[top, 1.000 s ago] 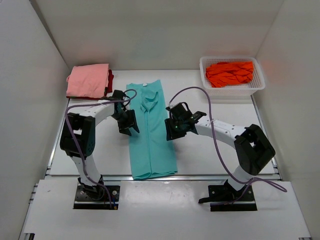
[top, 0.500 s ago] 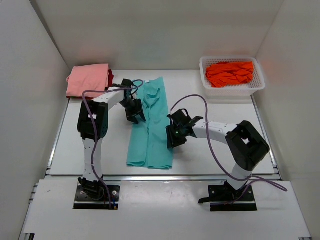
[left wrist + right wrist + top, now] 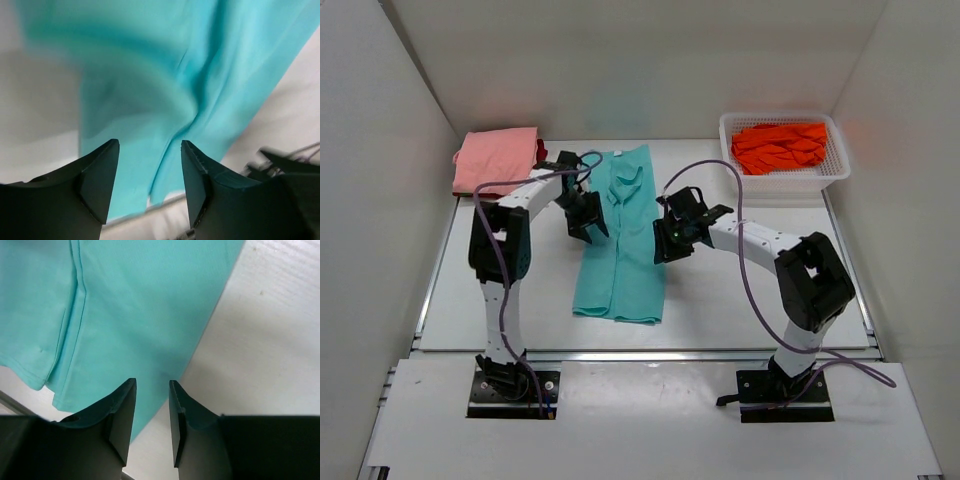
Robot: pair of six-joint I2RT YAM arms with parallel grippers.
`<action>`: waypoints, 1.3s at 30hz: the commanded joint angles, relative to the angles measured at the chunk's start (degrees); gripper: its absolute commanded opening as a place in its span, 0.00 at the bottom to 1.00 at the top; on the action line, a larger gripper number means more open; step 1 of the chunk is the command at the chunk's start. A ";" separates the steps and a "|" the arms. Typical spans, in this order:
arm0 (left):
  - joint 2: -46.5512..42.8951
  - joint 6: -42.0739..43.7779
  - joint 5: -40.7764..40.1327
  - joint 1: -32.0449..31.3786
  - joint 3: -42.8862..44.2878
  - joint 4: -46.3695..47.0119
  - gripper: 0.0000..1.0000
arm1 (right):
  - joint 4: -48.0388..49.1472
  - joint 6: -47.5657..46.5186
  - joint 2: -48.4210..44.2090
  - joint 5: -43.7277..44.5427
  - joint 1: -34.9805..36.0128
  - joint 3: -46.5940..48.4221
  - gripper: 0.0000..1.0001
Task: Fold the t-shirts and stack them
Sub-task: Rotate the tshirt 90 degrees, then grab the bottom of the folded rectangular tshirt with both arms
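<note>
On the white table (image 3: 740,300), the left gripper (image 3: 150,145) gapes wide and empty and the right gripper (image 3: 152,382) stands narrow. They flank the teal t-shirt (image 3: 620,265) at frame centre, which has slid upward from the bottom edge, probably positioned for its next fold.

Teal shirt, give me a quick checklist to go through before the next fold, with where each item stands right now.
1. Teal shirt lies as a long strip between the tools: ok.
2. Its collar end is smooth: not ok, rumpled.
3. Left tool open above the cloth: ok.
4. Right tool open at the shirt's right edge: ok, though the gap is narrow.
5. Either tool touching the cloth: cannot tell.
6. Pink shirt folded at far left, top bare for stacking: ok. Orange shirt lies bunched in the basket.
</note>
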 commanded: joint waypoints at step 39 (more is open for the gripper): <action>-61.19 -17.79 -8.32 -2.66 -66.74 21.00 0.64 | 6.07 34.89 -10.84 3.22 13.75 -22.91 0.47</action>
